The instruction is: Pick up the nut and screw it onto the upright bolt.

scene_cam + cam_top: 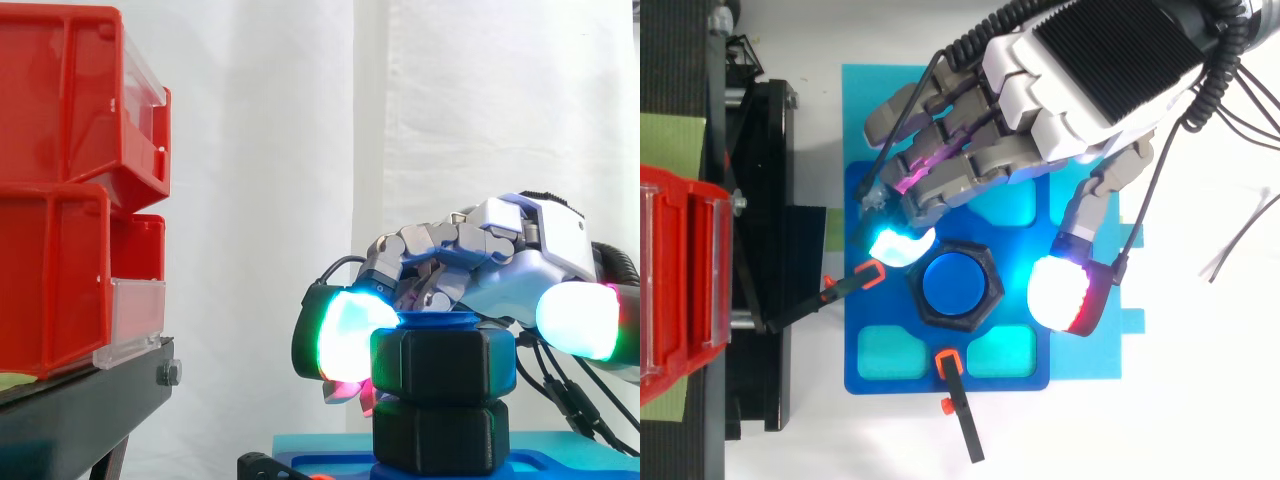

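Black nut (443,365) sits on the bolt (440,320) at lower centre of the side view, with the hand (520,255) over it, glowing pads wide apart either side. From above, a finger pad (898,247) touches the nut's upper-left edge while the thumb pad (1065,295) stands clear at right.

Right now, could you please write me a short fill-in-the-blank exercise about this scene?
The nut sitting around the bolt is ____ in colour. The bolt's round top is ____. The stacked bins on the black stand are ____. Missing words: black; blue; red.
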You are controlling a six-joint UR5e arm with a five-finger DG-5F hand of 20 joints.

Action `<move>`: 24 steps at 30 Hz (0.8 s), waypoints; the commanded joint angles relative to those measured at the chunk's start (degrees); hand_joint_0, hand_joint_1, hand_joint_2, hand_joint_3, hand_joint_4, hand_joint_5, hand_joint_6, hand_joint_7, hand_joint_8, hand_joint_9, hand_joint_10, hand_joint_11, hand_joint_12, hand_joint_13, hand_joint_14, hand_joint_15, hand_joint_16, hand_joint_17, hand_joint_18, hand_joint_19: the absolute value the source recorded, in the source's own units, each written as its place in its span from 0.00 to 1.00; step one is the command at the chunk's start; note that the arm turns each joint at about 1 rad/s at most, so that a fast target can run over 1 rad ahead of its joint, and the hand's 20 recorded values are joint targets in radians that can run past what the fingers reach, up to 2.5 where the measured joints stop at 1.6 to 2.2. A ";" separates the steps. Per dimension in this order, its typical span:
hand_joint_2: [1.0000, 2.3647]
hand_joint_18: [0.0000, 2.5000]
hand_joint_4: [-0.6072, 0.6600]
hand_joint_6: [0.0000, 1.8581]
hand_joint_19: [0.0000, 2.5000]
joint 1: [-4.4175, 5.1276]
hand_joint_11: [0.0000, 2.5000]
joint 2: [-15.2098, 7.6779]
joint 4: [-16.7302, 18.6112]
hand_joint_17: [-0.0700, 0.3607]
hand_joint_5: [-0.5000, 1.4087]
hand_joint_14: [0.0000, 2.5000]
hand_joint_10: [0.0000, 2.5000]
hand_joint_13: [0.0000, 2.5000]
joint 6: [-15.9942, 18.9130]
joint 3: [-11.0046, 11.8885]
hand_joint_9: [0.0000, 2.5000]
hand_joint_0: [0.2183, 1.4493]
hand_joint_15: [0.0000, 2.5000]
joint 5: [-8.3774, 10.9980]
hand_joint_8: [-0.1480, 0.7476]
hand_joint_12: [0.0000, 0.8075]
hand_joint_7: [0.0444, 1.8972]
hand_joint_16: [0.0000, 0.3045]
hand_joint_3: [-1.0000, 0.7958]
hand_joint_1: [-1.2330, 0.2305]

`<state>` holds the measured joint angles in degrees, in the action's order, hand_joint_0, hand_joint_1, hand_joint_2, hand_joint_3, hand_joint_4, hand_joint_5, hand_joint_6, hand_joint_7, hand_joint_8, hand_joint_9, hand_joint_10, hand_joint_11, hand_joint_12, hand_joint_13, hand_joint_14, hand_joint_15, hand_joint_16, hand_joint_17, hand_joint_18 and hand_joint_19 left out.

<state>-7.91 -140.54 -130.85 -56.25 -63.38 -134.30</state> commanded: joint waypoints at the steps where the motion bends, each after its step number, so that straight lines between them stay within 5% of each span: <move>1: 0.00 0.23 0.74 0.27 0.00 0.00 0.00 0.00 0.16 0.48 0.24 0.00 0.00 0.31 0.00 -0.07 0.41 0.21 0.00 0.00 0.53 0.47 0.51 0.20 0.28 0.57; 12: 0.00 0.27 0.67 0.27 0.00 -0.26 0.00 0.09 0.95 0.47 0.28 0.00 0.00 0.34 0.17 0.02 0.45 0.22 0.00 -0.26 0.54 0.46 0.73 0.19 0.28 0.58; 24: 0.00 0.36 0.61 0.27 0.00 -1.05 0.00 0.09 1.12 0.44 0.31 0.00 0.00 0.41 0.26 0.10 0.58 0.23 0.00 -1.14 0.45 0.39 0.74 0.18 0.28 0.57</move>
<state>-8.80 -140.52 -129.78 -55.99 -63.31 -135.31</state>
